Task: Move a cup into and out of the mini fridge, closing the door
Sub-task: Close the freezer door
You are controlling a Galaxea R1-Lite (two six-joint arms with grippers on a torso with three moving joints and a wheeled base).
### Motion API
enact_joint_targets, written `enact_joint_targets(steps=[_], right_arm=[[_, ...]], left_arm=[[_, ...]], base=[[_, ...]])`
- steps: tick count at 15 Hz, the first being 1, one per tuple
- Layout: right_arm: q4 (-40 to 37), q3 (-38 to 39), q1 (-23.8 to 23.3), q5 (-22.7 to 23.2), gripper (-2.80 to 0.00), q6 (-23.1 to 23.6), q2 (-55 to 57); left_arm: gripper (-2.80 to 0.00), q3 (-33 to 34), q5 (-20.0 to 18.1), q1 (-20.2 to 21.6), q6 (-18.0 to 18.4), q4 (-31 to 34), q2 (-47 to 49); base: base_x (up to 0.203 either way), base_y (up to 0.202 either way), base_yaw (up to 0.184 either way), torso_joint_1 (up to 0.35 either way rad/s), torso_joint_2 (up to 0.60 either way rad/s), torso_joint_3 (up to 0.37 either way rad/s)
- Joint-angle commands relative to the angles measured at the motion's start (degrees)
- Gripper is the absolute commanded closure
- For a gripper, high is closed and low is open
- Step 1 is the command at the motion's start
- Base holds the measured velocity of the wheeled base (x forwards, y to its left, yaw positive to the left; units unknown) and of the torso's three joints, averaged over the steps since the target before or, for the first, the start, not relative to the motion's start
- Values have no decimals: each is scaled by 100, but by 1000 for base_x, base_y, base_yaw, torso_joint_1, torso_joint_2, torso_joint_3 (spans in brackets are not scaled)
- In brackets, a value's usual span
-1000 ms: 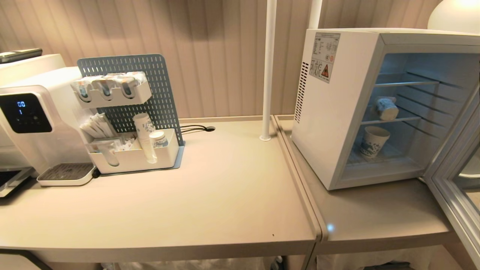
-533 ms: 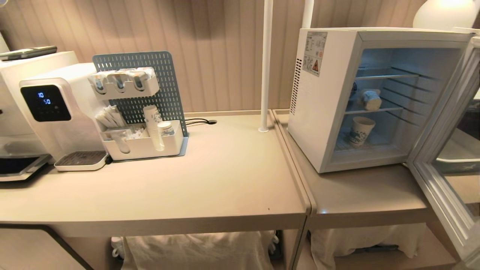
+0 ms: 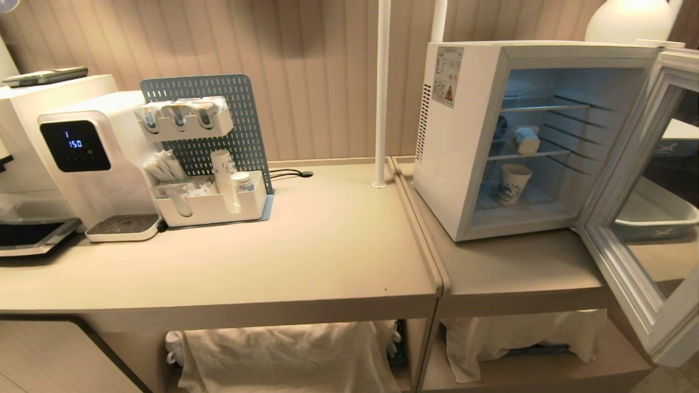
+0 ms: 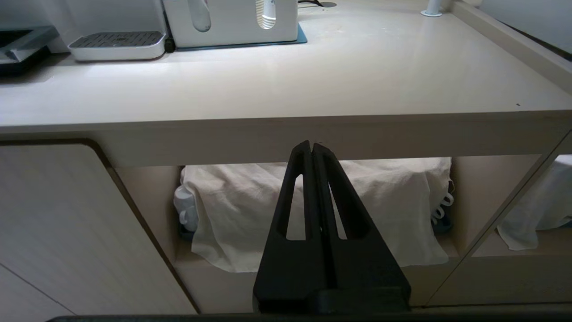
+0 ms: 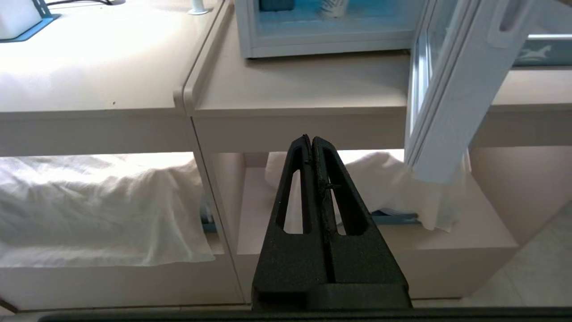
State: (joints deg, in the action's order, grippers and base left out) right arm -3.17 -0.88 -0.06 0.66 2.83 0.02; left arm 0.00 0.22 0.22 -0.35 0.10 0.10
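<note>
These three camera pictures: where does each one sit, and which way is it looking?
Head view: high on the robot, looking down at the counter and the mini fridge with its door open; no arm shows.
Left wrist view: low, behind the shut left end effector, facing the counter's front edge.
Right wrist view: low, behind the shut right end effector, facing the fridge's base.
Head and right wrist views share the open door.

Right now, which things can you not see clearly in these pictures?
- Head view: mini fridge sticker text too small.
- Head view: door cut off by the edge.
- Cup on the middle shelf: print unreadable.
- Under the tables: a white cloth hides what is stored.
</note>
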Motion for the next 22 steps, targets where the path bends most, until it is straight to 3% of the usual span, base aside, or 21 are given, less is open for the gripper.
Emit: enact_joint_targets(steps=[1,22], right_arm=[[1,0,-3,4,0,7,6],[1,0,-3,4,0,7,6]], left_arm=[[0,9,5,4,0,8,-1],[0,9,5,4,0,8,-1]], base=[[-5,-55,1,2,-1,4],[0,-190,-1,3,3,2]])
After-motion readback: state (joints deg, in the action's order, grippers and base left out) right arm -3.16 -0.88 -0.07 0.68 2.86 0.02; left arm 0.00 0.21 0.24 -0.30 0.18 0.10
